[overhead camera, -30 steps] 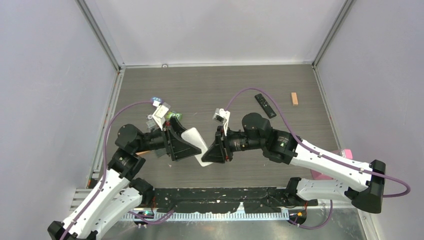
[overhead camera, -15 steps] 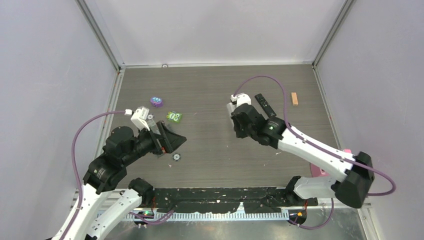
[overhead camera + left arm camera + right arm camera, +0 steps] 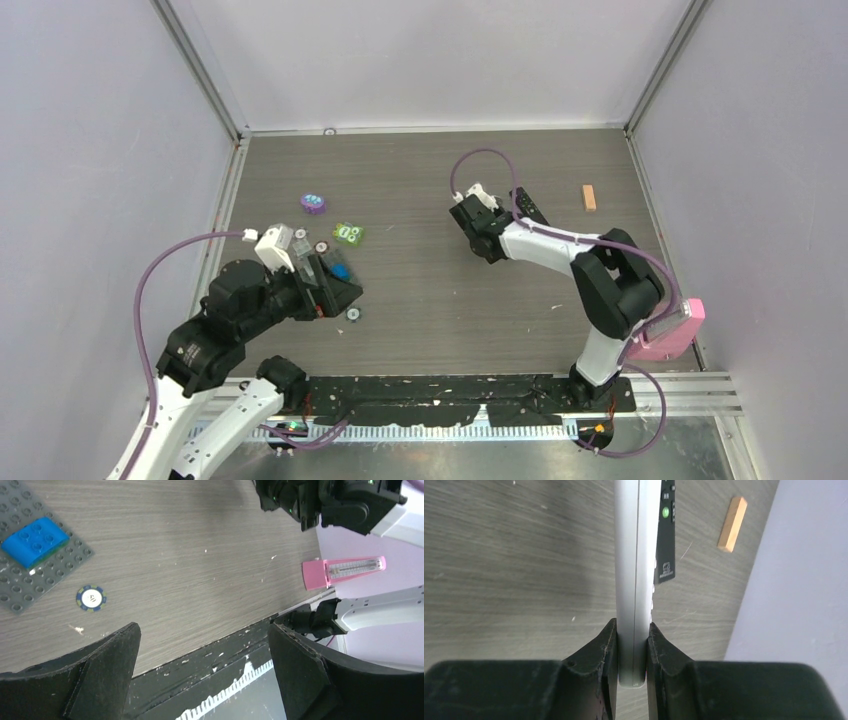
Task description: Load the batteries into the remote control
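The right gripper (image 3: 631, 630) clamps a silver remote (image 3: 636, 555) edge-on between its jaws, its length running toward 12 o'clock. A black remote (image 3: 666, 540) lies on the table at 1 o'clock. The left gripper (image 3: 202, 630) gapes wide, holding nothing.

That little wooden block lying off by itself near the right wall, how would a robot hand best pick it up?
Probably from straight above, pinching the wooden block at its middle across its two long sides. It lies flat, long and narrow, with bare table on both sides. The right gripper is nearest but is shut on the silver remote.
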You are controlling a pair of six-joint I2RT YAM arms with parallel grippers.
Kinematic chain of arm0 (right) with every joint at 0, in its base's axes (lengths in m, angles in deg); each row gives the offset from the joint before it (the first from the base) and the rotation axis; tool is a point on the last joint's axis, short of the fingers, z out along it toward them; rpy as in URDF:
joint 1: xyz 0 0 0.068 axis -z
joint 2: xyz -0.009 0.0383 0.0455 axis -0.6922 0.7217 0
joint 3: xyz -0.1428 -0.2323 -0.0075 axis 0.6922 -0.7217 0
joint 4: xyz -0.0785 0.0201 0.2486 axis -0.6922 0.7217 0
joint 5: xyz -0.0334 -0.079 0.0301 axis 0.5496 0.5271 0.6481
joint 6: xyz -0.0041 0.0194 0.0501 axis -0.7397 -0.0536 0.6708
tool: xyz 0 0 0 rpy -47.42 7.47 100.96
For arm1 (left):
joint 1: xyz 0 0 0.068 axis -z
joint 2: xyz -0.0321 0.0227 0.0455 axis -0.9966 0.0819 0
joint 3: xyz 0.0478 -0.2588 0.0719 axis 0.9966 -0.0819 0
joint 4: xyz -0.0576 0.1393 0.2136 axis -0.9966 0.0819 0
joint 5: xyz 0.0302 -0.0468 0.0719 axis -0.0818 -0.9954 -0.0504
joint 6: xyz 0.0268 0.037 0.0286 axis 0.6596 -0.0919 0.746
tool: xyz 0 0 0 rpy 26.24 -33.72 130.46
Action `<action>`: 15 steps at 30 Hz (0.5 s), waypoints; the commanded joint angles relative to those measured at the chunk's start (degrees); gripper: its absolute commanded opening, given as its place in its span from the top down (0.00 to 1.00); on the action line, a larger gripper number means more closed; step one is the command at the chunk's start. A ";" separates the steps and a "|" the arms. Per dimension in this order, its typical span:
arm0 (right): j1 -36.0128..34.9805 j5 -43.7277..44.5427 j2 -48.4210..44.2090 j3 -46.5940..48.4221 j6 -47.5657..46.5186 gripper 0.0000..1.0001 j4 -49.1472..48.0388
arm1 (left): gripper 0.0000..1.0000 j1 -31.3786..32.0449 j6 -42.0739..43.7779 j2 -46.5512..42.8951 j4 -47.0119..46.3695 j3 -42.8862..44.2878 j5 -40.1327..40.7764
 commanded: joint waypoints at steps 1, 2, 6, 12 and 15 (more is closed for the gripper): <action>1.25 5.45 4.26 4.84 -10.11 0.95 -8.08 | 0.00 -0.09 0.77 0.64 3.38 1.77 0.40; 1.71 5.02 5.40 5.00 -10.74 0.94 -8.66 | 0.00 -0.10 0.75 0.81 3.72 1.82 0.26; 2.73 3.54 9.34 5.91 -12.00 0.92 -9.12 | 0.00 -0.09 0.87 1.56 5.24 2.92 -1.48; 4.02 -0.02 11.66 7.22 -11.69 0.84 -8.05 | 0.00 -0.10 -1.22 1.96 12.63 6.11 3.92; 4.18 -2.60 12.54 7.29 -10.88 0.70 -7.02 | 0.00 -0.09 1.02 2.90 17.44 8.54 7.15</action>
